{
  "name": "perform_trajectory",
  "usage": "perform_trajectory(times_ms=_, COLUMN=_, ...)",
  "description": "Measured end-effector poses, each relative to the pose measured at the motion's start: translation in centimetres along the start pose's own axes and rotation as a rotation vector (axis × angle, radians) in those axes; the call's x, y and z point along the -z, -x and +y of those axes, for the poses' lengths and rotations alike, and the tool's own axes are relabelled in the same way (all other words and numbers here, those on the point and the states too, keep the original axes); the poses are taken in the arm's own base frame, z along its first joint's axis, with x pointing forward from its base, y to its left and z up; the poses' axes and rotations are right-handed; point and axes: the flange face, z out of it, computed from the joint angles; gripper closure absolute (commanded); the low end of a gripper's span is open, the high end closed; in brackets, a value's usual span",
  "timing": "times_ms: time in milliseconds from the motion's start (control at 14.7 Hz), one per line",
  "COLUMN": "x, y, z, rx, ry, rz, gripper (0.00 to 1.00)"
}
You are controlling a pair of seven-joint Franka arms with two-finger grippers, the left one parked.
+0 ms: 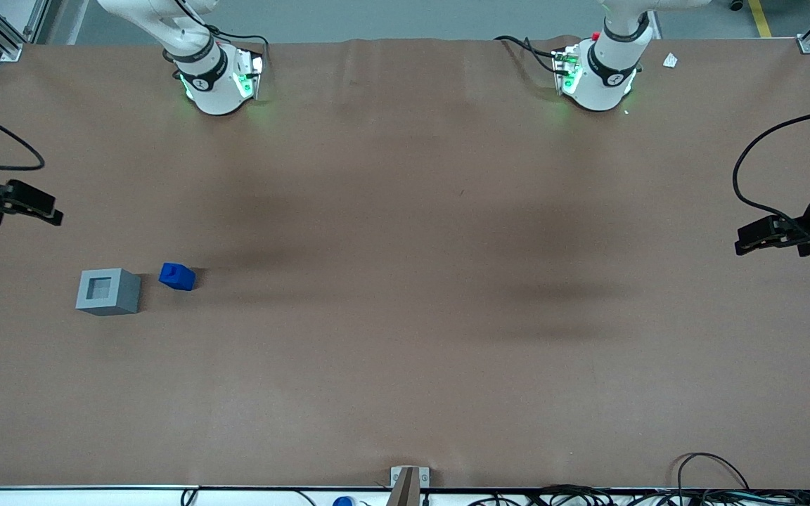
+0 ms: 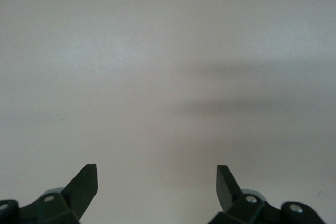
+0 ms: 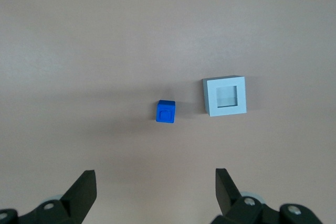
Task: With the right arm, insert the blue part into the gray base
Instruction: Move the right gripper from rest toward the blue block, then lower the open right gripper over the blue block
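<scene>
The base (image 1: 108,291) sits on the bench (image 1: 405,365) toward the working arm's end, hole facing up. The blue part (image 1: 177,276) lies just beside the base, apart from it. The tool (image 3: 153,190) hangs above both, fingers (image 3: 84,190) spread wide, holding nothing.

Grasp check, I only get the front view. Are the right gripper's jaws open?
Observer: Yes. The right wrist view shows the gripper with jaws spread wide and empty, looking down on both parts.
Operator: Blue part's stub, which way?
Observer: The blue part has its stub pointing up at the wrist camera.
Operator: Base hole blocked?
Observer: No. The gray base faces hole-up, and its floor shows inside with nothing in it.
</scene>
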Motion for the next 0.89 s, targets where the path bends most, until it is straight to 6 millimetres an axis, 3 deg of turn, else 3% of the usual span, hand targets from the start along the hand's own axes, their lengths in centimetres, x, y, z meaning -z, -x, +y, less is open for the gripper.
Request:
perform_trajectory(times_ms=273, x=-7.7, y=-1.1, z=0.1, rx=-0.003, ry=0.002, rz=-0.024, gripper=0.0)
perform_trajectory(times_ms=614, x=-13.1, y=-0.9, z=0.4, rx=-0.008, ry=0.004, rz=-0.009, gripper=0.0)
perform_trajectory(times_ms=886, x=-19.5, y=0.0, z=0.7, rx=-0.021, ry=-0.001, rz=0.036, gripper=0.01)
